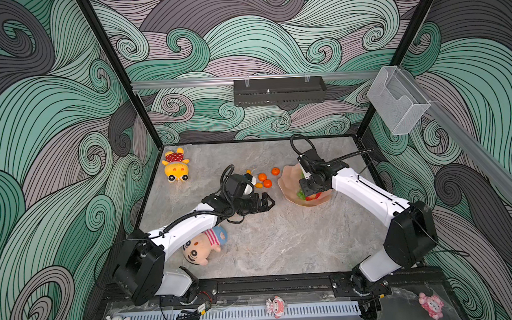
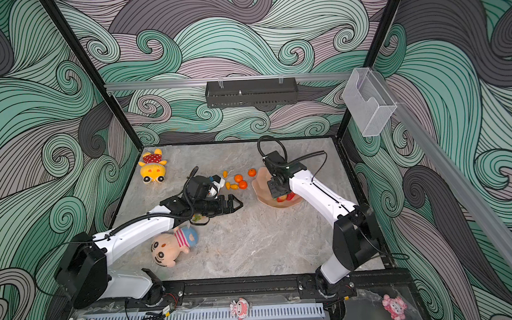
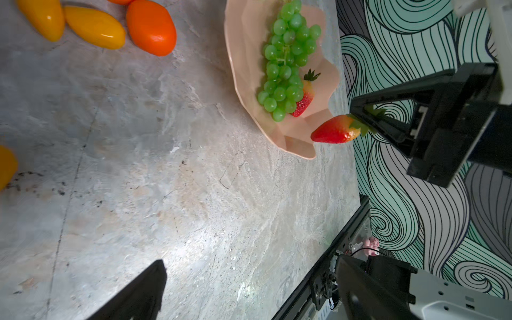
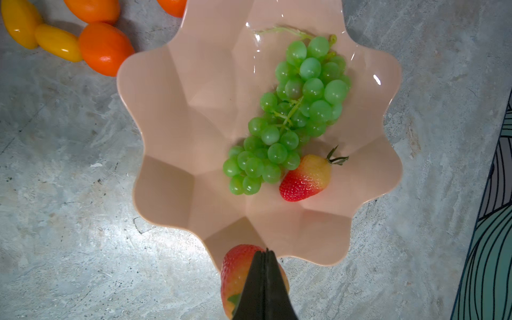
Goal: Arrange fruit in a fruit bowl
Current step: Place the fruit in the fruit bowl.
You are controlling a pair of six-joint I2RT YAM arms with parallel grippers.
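Item: toy strawberry point(image 3: 333, 133), prob. light, stiff, slippery; right tool point(image 4: 266, 250) clamped shut on its green top, at fruit bowl point(image 4: 171, 116) rim; left tool point(image 1: 266, 201) open, empty

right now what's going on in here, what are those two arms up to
The right claw is shut on a strawberry, gripping its leafy top, and holds it at the edge of the pink bowl. A bunch of grapes and a second strawberry already lie in the bowl. Three tangerines and a few kumquats sit on the table beside the bowl, not yet in it. The left claw is open and empty above the table.
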